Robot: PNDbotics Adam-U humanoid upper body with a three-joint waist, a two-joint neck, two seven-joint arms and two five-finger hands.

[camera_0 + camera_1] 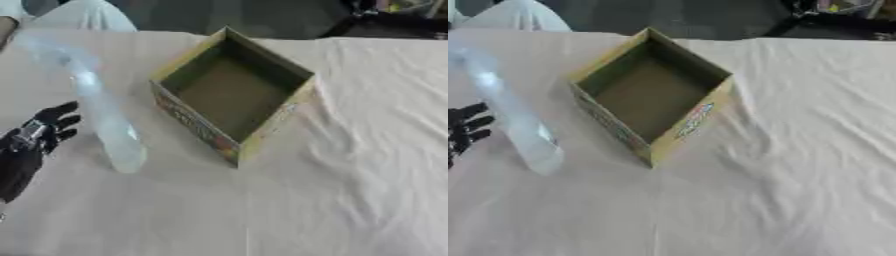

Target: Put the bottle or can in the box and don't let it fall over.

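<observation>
The left hand (45, 131) is hovering at the left edge of the scene, low over the tabletop (350, 175), with its dark forearm running down toward the near-left corner. Its fingers are curling loosely and pointing right, toward the bottle, and they are holding nothing; a gap is showing between the fingertips and the plastic. The right hand is not showing in either view.

Just right of those fingers, the clear bottle (101, 107) is standing on the cloth-covered tabletop, looking long and slanted, its base near and its top far and to the left. Whether it is truly leaning or only appearing so from above, I cannot tell. Beyond it to the right, the open cardboard box (234, 90) is sitting corner-on, empty, with printed colours on its near walls.

The main risk, as I judge it, is a tip-over: a tall, light bottle is likely toppling if the fingers are nudging it high on its side before closing round it. The soft, wrinkled cloth is giving it an uneven footing, which is adding to that. A second risk is coming later: the base could be catching the box's near wall while being carried across, or the bottle could be falling if released while tilted.
</observation>
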